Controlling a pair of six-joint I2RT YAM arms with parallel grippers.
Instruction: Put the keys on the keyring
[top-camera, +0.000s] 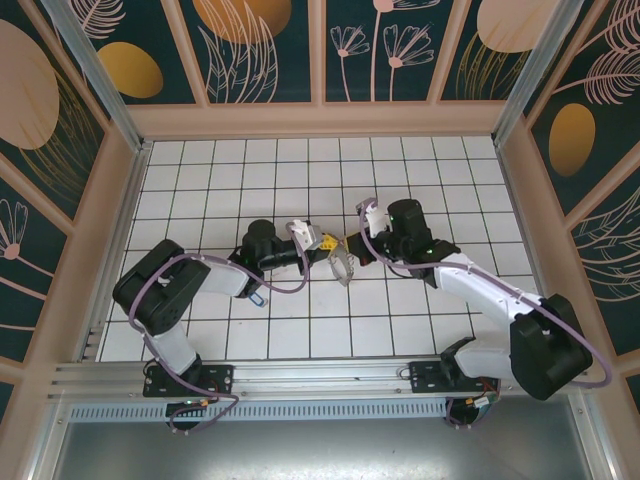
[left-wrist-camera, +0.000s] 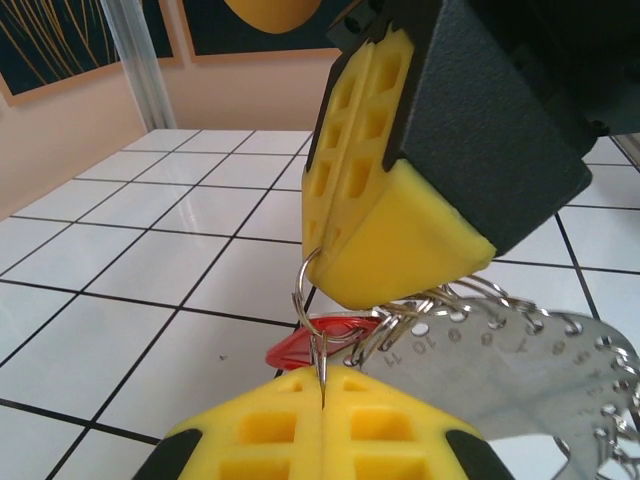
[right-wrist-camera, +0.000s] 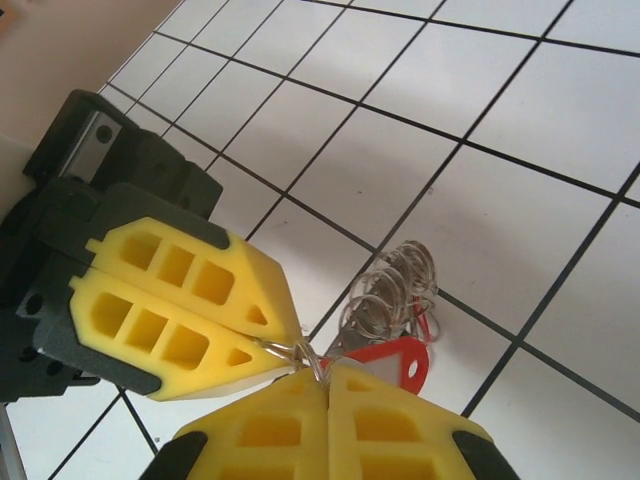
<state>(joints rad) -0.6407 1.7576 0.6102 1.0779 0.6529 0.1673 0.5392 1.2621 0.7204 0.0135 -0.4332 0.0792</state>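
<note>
White tiled surface, floral walls around. My left tool (top-camera: 324, 242) and right tool (top-camera: 352, 245) meet tip to tip, both pressed together on one upright wire ring (left-wrist-camera: 318, 330). The red keys (right-wrist-camera: 392, 362) and the keyring (left-wrist-camera: 520, 370) dangle just below, equally near both.

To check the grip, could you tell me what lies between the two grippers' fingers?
A small wire ring bridges the left fingers and right fingers, a red tag beside it, seen in the right wrist view.
</note>
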